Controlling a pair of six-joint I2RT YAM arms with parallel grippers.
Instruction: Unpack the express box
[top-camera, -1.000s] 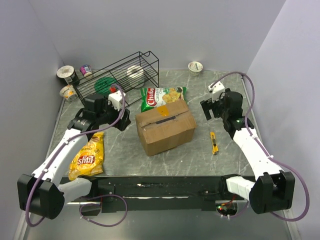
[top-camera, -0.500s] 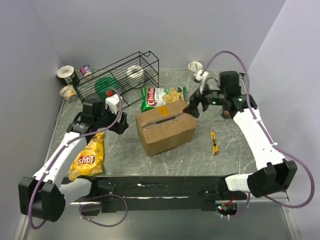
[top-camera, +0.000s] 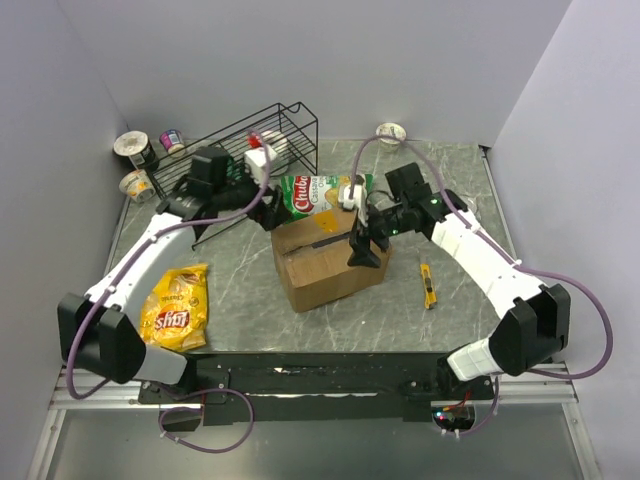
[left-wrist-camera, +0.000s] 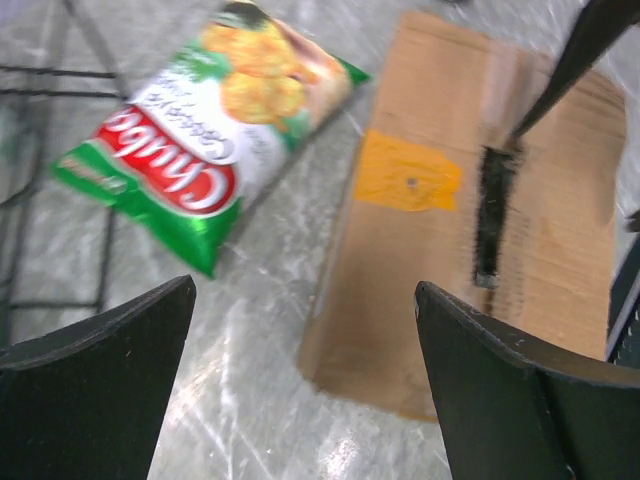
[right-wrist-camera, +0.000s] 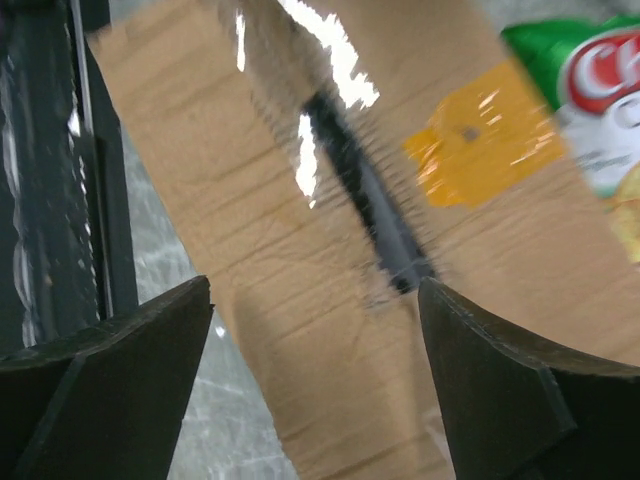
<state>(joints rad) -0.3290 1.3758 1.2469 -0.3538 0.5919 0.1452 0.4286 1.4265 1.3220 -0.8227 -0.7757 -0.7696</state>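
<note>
Bright even light; top view sharp, both wrist views motion-blurred; white glare streaks across the express box (right-wrist-camera: 250, 280) top

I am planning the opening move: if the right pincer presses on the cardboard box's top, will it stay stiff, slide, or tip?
Its top flaps probably give a little, since a dark gap runs along their seam. The express box is squat and rests flat on the smooth table, so sliding seems likelier than tipping.

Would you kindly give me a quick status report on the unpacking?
Left gripper, right gripper: fingers open, empty. Right over express box top; flaps closed. Green chip bag beside box's far edge.
</note>
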